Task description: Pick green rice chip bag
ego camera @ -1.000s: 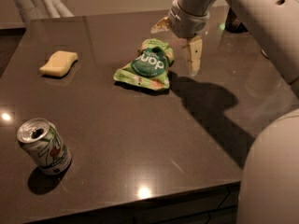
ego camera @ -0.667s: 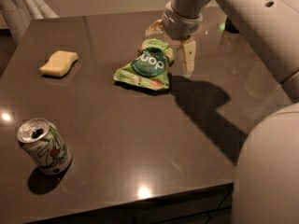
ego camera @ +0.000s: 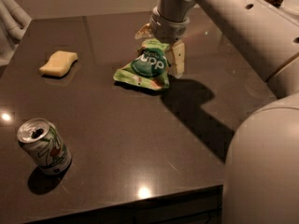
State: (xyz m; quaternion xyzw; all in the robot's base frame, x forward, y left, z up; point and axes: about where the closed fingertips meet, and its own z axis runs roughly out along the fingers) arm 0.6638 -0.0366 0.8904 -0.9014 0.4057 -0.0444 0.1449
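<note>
The green rice chip bag [ego camera: 148,65] is a crumpled light-green foil bag with a dark green round logo. It lies on the dark table [ego camera: 117,125], toward the back middle. My gripper [ego camera: 160,46] hangs from the arm directly over the bag's far end. It is open, with one pale finger [ego camera: 177,59] down at the bag's right edge and the other [ego camera: 143,31] behind its top left corner. The bag's far end sits between the fingers, and the bag still rests on the table.
A silver-and-green soda can [ego camera: 44,146] stands open near the front left. A yellow sponge [ego camera: 59,63] lies at the back left. My arm's large white body [ego camera: 261,162] fills the right side, and the table's front edge [ego camera: 121,204] is near.
My gripper has moved left and lower, from beside the bag's right edge to straddling its far end. The bag, the can and the sponge have not moved.
</note>
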